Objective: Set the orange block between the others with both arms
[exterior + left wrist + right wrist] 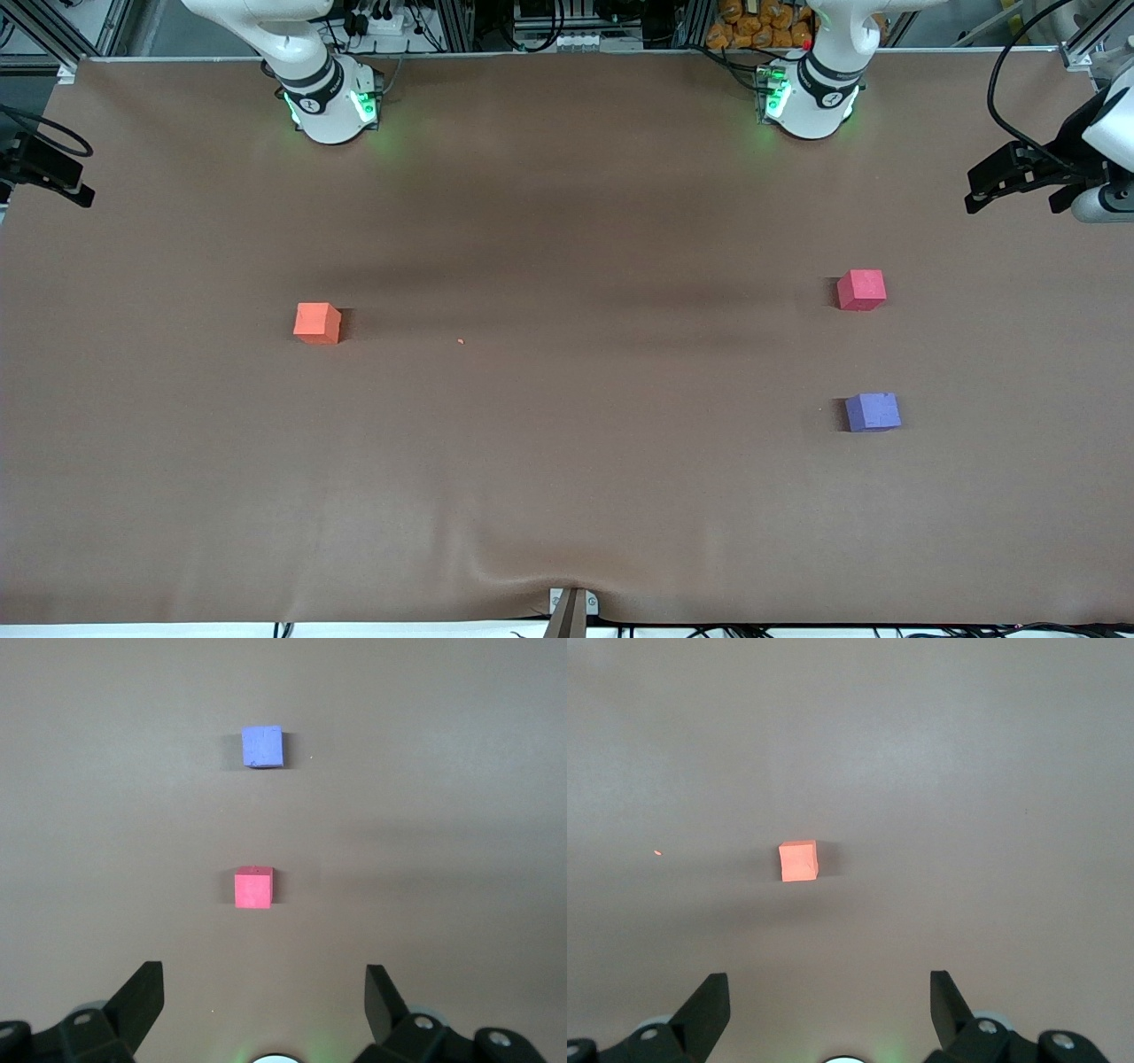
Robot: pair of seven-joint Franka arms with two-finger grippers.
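Observation:
The orange block (317, 322) sits alone on the brown table toward the right arm's end; it also shows in the right wrist view as the orange block (798, 860). The others lie toward the left arm's end: a pinkish-red cube (861, 290) (253, 887) and, nearer the front camera, a purple cube (873, 412) (263, 746), with bare table between them. My left gripper (264, 967) hangs open high over the table by its base. My right gripper (829, 975) hangs open the same way, with nothing between its fingers. Both hands show in the front view.
A tiny orange crumb (461, 340) lies on the cloth beside the orange block. My black grippers stick in at both table ends (1019, 177) (44, 168). A clamp (571, 607) pinches the cloth at the front edge, where it wrinkles.

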